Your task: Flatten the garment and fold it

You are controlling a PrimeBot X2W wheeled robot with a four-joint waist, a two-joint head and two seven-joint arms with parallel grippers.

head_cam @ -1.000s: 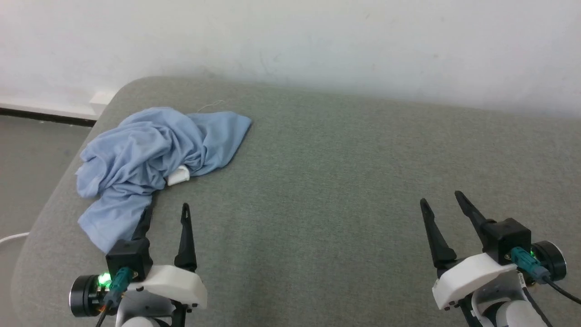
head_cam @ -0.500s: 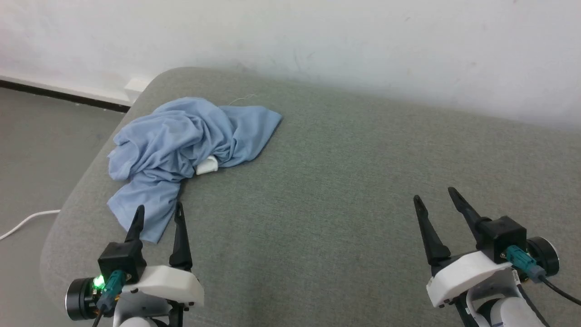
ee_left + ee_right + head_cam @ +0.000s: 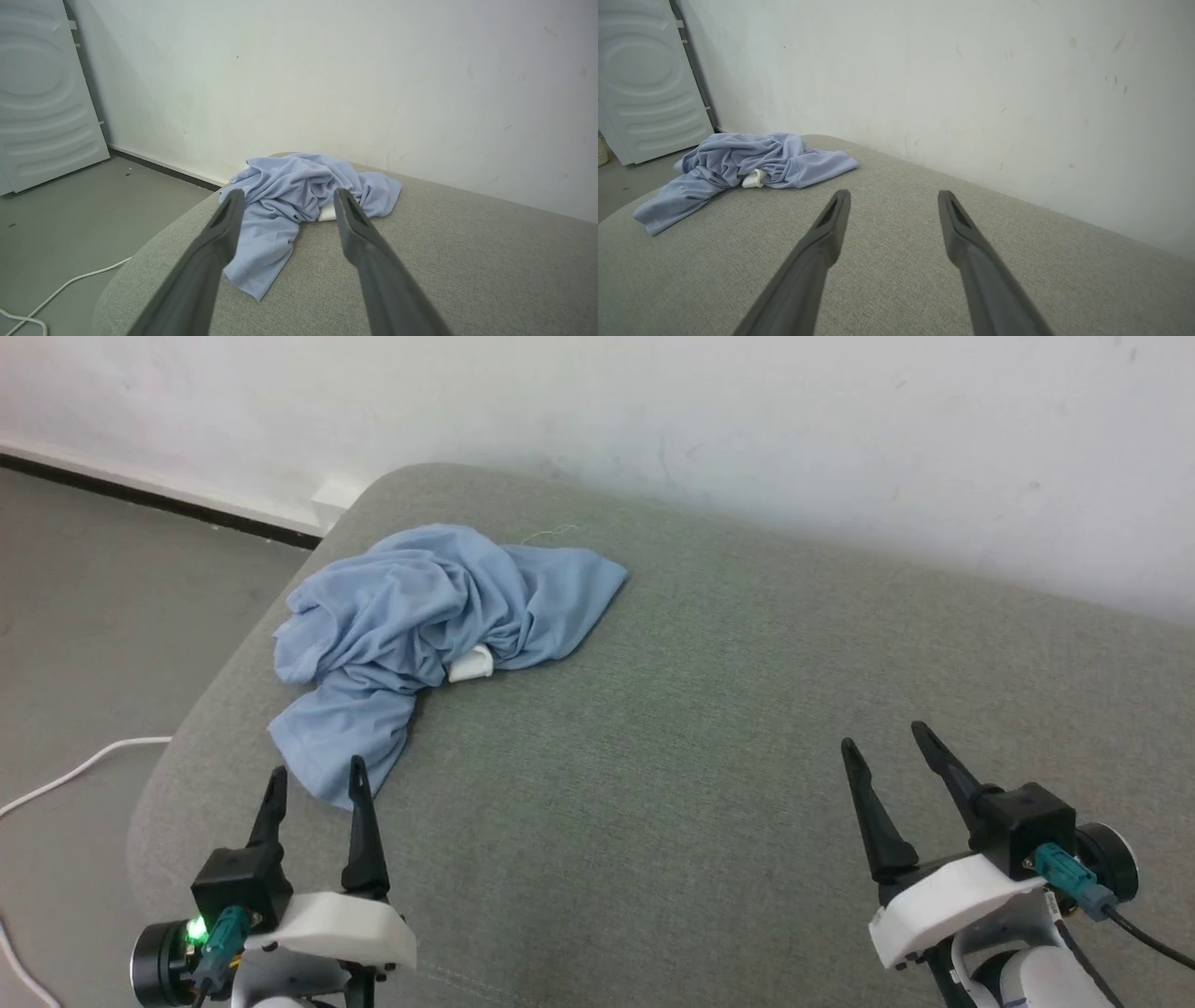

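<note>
Garment [image 3: 439, 616]: a light blue shirt in a crumpled heap on the far left corner of the grey upholstered cushion [image 3: 709, 709], close to the rounded edge and not far from the wall. A white collar piece [image 3: 471, 665] pokes out from under the folds. One flap trails toward us.

Left gripper [image 3: 317, 767]: fingers spread wide, nothing between them. It is poised at the tip of that trailing flap; it is held above the cloth, not touching it. Right gripper [image 3: 883, 735]: also spread wide and empty, over bare cushion, well apart from the shirt.

Risks as we judge them:
- The heap sits near the cushion's edge. A pull toward the left could drag it over the side to the floor, where a white cable [image 3: 75, 775] lies.
- The flap is layered. A pinch may catch several plies, or only one, so the shirt lifts twisted, not spread.
- A low pinch could snag the cushion's own fabric along with the cloth.
- Sleeves and hem are hidden in the folds. We cannot tell which part the flap is, so a wrong corner may be grabbed.
- The right gripper has far to reach; a one-sided lift would bunch the shirt further.
</note>
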